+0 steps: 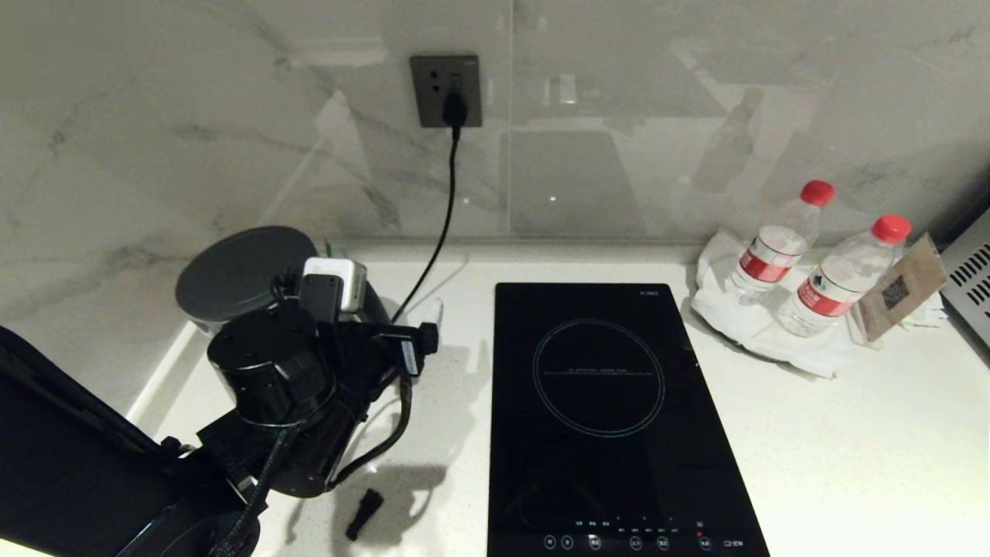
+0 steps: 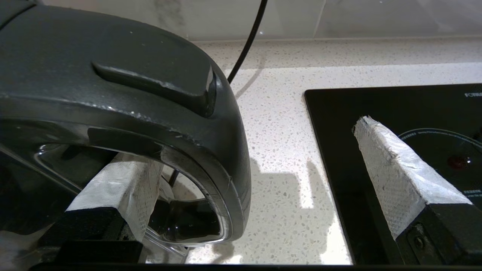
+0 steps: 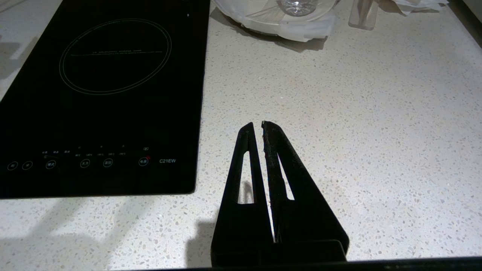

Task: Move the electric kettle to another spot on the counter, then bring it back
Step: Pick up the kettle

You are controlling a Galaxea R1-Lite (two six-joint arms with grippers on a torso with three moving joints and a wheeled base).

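Your left gripper (image 2: 241,165) stands wide apart, its white-taped fingers (image 2: 399,177) straddling the big loop handle (image 2: 211,124) of the tall glossy black electric kettle (image 1: 247,275): one finger inside the loop, one outside, neither pressing yet. That looks like a set-up for lifting by the handle. The kettle sits on the white speckled stone counter (image 1: 851,464), left of the black glass induction hob (image 1: 611,418), near the wall. Your left arm reaches in low from the hob's left. Your right gripper (image 3: 262,130) hangs closed over bare counter right of the hob, idle.
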